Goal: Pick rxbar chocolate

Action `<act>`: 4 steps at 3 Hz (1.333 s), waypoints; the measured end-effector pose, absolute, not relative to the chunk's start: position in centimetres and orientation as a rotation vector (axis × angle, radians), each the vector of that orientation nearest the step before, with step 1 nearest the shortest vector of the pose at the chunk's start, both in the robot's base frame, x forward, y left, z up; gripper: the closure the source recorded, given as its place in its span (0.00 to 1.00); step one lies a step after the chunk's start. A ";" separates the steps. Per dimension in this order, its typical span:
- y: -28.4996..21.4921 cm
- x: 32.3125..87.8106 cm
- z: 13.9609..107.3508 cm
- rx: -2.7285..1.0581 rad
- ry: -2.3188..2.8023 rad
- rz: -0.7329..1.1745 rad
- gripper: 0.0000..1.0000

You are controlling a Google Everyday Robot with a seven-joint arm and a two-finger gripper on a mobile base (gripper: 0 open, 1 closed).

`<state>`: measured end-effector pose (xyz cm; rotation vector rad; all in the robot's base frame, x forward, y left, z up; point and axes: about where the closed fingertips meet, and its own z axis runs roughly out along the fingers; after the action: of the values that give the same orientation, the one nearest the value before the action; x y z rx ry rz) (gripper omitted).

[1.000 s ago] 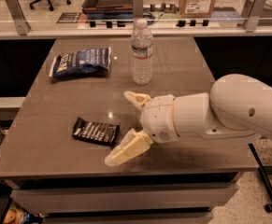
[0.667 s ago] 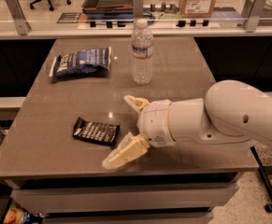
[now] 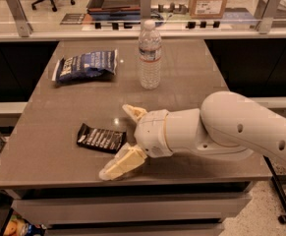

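Camera view: one rxbar chocolate point(image 3: 99, 137), one end effector point(image 3: 117, 141) spread beside it.

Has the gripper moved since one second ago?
Yes. The gripper has shifted left in view, toward the rxbar chocolate, which stays put on the table; its fingers are open.

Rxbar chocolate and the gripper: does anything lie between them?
Nothing does. In the camera view the gripper, fingers open, sits at the right end of the rxbar chocolate, near the front edge of the table; only bare tabletop shows there.
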<state>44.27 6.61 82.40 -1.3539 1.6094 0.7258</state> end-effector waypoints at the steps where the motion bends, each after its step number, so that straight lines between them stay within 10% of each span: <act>1: 7.9 44.6 82.8 -1.377 1.564 0.746 0.18; 4: 8.3 44.2 83.1 -1.391 1.557 0.741 0.87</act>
<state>44.24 8.34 83.13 -1.3908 1.5572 0.7406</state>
